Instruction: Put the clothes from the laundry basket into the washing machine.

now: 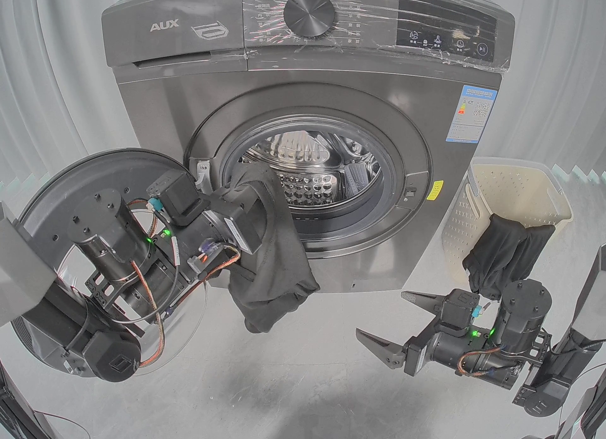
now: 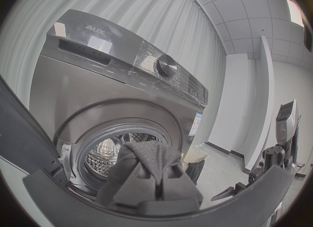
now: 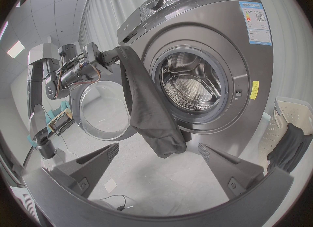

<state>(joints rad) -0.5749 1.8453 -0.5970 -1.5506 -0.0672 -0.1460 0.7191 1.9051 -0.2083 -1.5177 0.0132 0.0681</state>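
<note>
Black garment [image 1: 278, 257]: held by its upper end at the door opening of the washing machine [image 1: 189, 99]. The upper fold lies against the opening's left rim. The rest hangs down in front of the lower rim, with the lower end clear above the floor [image 1: 315, 377].
Left gripper [image 2: 158, 178]: raised to the height of the opening, just beside its left rim. Its 2 fingers [image 2: 137, 185] are clenched on the Black garment, with cloth bunched between and over them.
Second dark garment [image 1: 505, 251]: draped over the front rim of the laundry basket [image 1: 467, 219]. Part lies inside and part hangs down the outer wall.
Laundry basket: cream, with perforated walls. It stands on the floor just beside the washing machine, on the robot's right.
Right gripper [image 1: 380, 315]: well above the floor, in front of the laundry basket and to the right of the opening. Its 2 fingers [image 1: 379, 347] are spread wide apart and grasp nothing.
Drum [image 1: 309, 172]: perforated steel, visible through the opening behind the hanging cloth.
Door [image 1: 107, 172]: round, swung fully open to the robot's left. The left arm is in front of it.
Dial [image 1: 308, 12]: round, at the centre of the top panel, under clear plastic film.
Curtain [image 1: 50, 49]: pale and pleated, behind the washing machine on both sides.
</note>
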